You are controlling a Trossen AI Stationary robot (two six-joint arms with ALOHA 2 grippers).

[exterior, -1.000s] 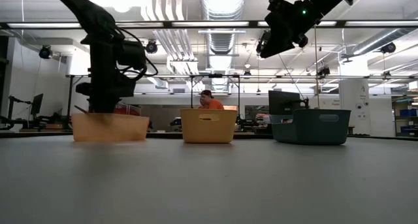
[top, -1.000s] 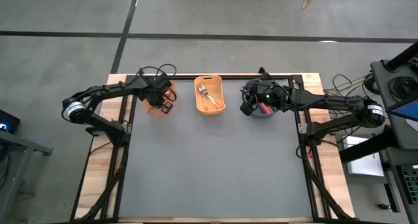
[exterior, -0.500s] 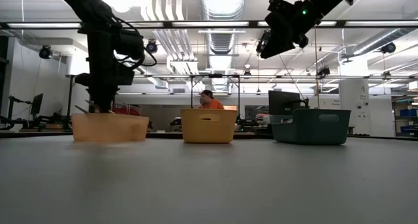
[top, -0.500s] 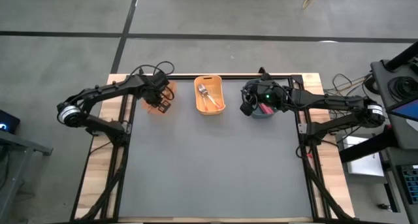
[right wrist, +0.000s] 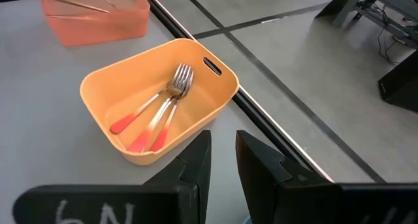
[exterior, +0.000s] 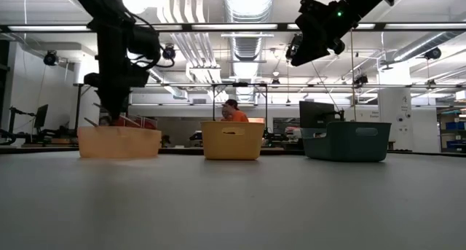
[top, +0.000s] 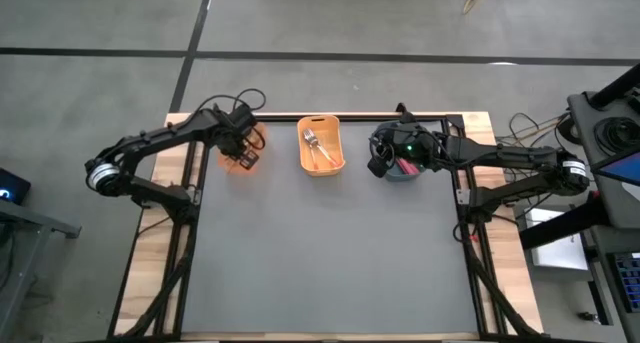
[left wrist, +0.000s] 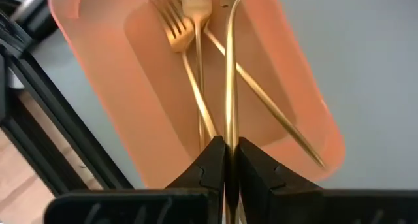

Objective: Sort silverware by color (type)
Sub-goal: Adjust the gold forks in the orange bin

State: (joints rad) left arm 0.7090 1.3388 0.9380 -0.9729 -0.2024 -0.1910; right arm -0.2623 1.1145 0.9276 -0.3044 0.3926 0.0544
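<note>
**Gold fork pinched over the salmon bin, right arm parked over the dark bin**

From the high view we see three bins in a row along the far edge of the grey table [top: 330,253]. The left gripper [top: 243,143] sits over the salmon bin [top: 240,159] at the left end. The yellow-orange bin [top: 321,146] in the middle holds forks lying together on its floor. The right gripper [top: 383,153] hangs over the dark bin [top: 402,169] at the right end, where a bit of red-pink shows inside.

In the low view we look level across the table. The salmon bin [exterior: 119,141], the yellow-orange bin [exterior: 232,140] and the dark bin [exterior: 346,141] stand apart from one another in a line. The left arm [exterior: 116,53] comes down to just above the salmon bin, and the right arm [exterior: 328,20] is held high above the dark bin. Behind the middle bin, far back in the room, a person in an orange top [exterior: 234,114] is partly hidden.

The left wrist view shows us the left gripper [left wrist: 228,162] with its fingers closed narrowly on a gold fork [left wrist: 230,67], which stands almost in line with the camera above the salmon bin [left wrist: 98,100]. Two more gold forks [left wrist: 192,74] lie on the bin's floor, and a thin gold handle [left wrist: 274,116] crosses under the held one.

In the right wrist view the right gripper [right wrist: 222,155] has a narrow gap between its fingers and grips nothing. Beyond it, the yellow-orange bin [right wrist: 98,93] holds silver-tined forks with orange handles [right wrist: 160,113], tines together toward the slot end.
</note>
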